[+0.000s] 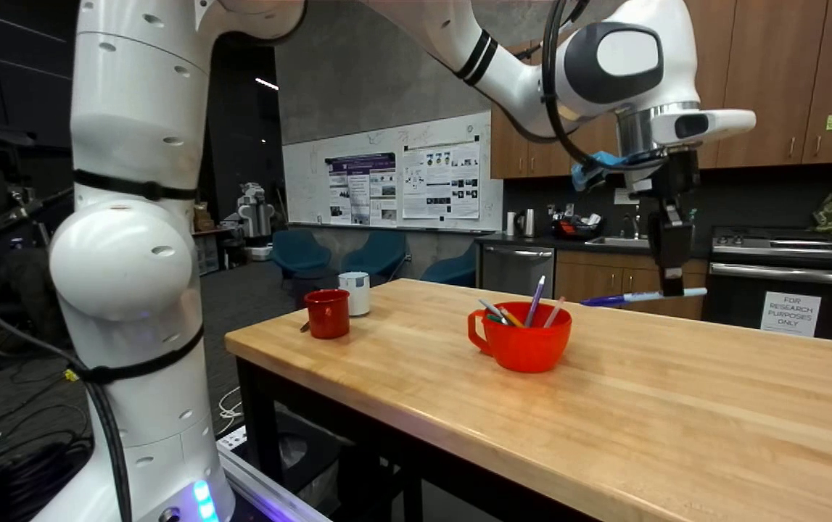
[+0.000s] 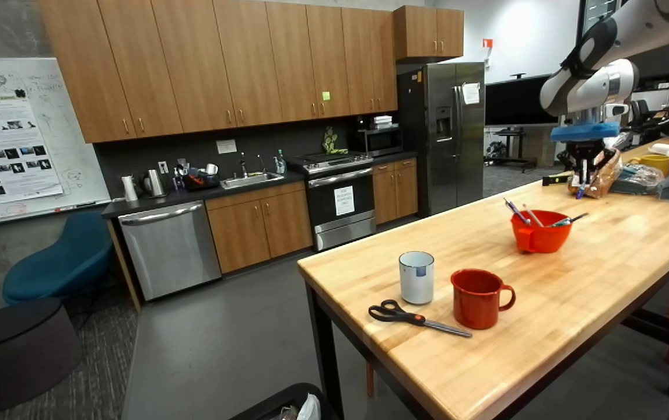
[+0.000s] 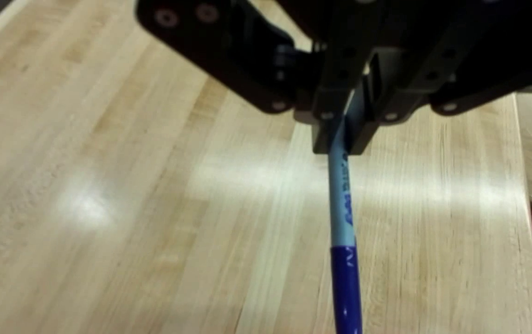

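One gripper (image 3: 342, 139), clamped on a blue-capped marker (image 3: 341, 199), hung above a wooden tabletop (image 3: 131, 222) with air beneath. The edge (image 3: 524, 199) lay well right of the marker in the wrist view; a red bowl (image 1: 532, 351) stood apart, gap between.

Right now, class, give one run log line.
Black gripper: closed; held: blue-capped pale marker; below: light wooden table; on it: red handled bowl with pens
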Tool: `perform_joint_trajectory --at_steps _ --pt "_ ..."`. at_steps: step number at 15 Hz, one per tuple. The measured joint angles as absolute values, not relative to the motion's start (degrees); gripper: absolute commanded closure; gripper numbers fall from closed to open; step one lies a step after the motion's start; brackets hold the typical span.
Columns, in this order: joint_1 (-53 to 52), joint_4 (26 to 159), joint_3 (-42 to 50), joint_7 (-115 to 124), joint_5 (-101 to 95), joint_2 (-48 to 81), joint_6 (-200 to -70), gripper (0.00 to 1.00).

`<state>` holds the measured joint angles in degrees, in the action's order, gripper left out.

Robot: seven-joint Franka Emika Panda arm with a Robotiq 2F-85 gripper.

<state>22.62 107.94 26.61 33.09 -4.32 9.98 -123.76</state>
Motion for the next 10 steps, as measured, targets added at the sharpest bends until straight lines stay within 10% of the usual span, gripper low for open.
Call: perform_joint_trajectory --at_steps 10 --pt "15.89 107.99 21.18 43.57 -12.71 7.48 -125.85 0.97"
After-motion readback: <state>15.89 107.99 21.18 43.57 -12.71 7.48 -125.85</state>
